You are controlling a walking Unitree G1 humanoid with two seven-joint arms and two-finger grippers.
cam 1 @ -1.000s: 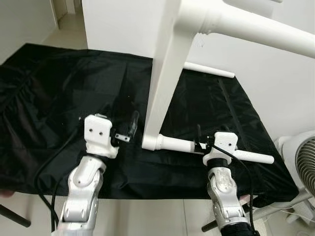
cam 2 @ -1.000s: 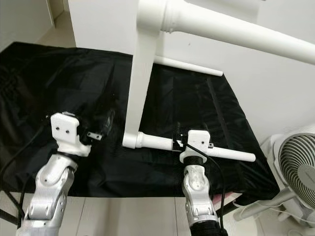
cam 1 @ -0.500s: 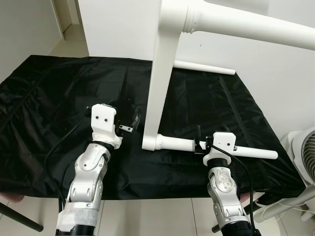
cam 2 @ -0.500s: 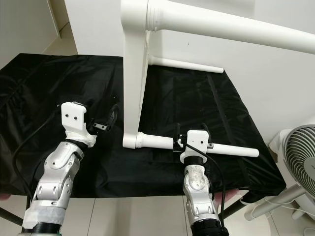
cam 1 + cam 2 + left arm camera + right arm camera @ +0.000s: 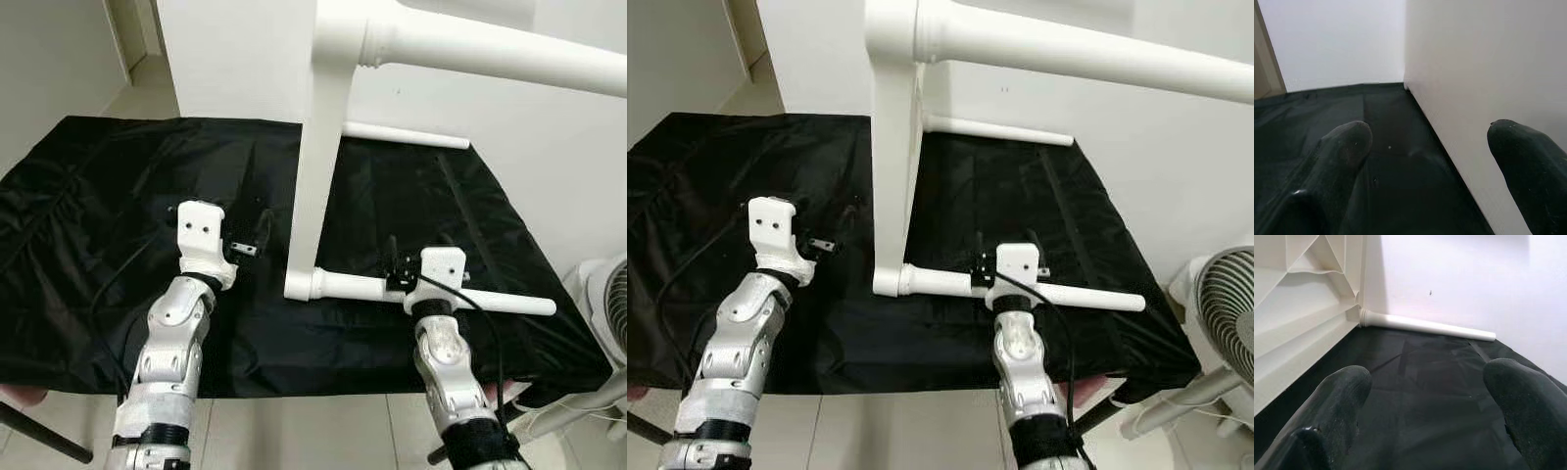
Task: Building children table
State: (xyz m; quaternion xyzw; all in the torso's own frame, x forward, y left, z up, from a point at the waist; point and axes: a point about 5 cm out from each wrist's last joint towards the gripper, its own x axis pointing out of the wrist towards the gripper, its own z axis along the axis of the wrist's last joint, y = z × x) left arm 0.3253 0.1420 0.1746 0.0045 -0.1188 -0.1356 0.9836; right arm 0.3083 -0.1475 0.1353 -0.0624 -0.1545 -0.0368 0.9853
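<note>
Looking down, head views: one white table [image 5: 328, 147] stands on its side on one black cloth [image 5: 98, 196]; I count three legs, one along the cloth [image 5: 353, 287], one by the wall [image 5: 402, 134], one overhead at 1 o'clock [image 5: 490, 49], cut off. My left gripper [image 5: 257, 235] hovers at 9 o'clock of the panel; my right gripper [image 5: 411, 269] sits over the near leg, about where it was before. One fan [image 5: 1229, 323] is cropped at 4 o'clock. Left wrist: two fingers [image 5: 1342, 147] spread, empty, white panel beside. Right wrist: fingers [image 5: 1337, 396] apart, holding nothing; far leg [image 5: 1425, 325] beyond.
</note>
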